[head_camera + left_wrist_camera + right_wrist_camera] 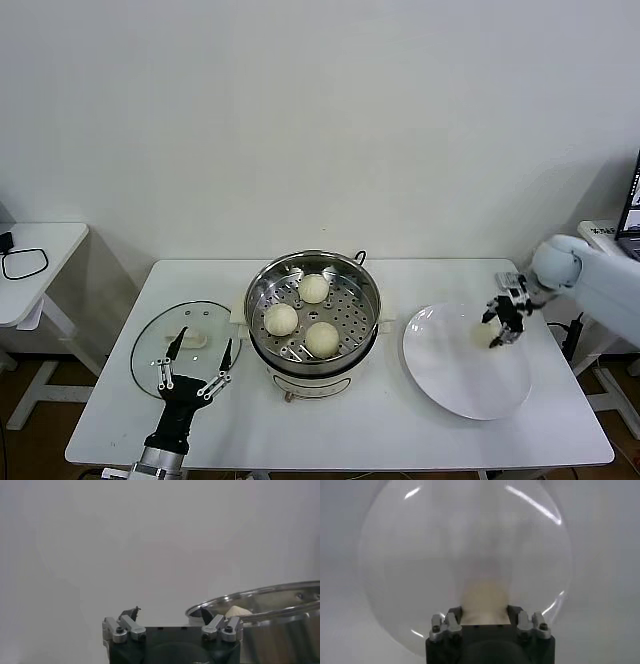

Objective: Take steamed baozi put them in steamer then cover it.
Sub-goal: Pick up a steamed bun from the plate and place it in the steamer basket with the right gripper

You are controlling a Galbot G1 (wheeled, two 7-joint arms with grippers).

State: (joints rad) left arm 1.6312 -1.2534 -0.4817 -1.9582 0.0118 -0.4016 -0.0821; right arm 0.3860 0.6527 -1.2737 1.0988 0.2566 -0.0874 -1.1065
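Note:
The steamer (262, 290) stands mid-table, and on its perforated tray lie three cream-white baozi (314, 288), (281, 319), (322, 339). Over the white plate (450, 385) on the right, my right gripper (493, 330) is closing on another baozi (484, 600), which fills the gap between the jaws in the right wrist view (484, 613). The glass cover (150, 355) lies flat on the table left of the steamer. My left gripper (204, 350) hangs open by the cover's near edge, holding nothing. In the left wrist view that gripper (170, 612) faces the room's wall, with the steamer at the right.
A small white side table (40, 250) with a black cable stands at the far left. At the far right edge sits a laptop (632, 205) on another surface. The table's front edge runs just below the plate and cover.

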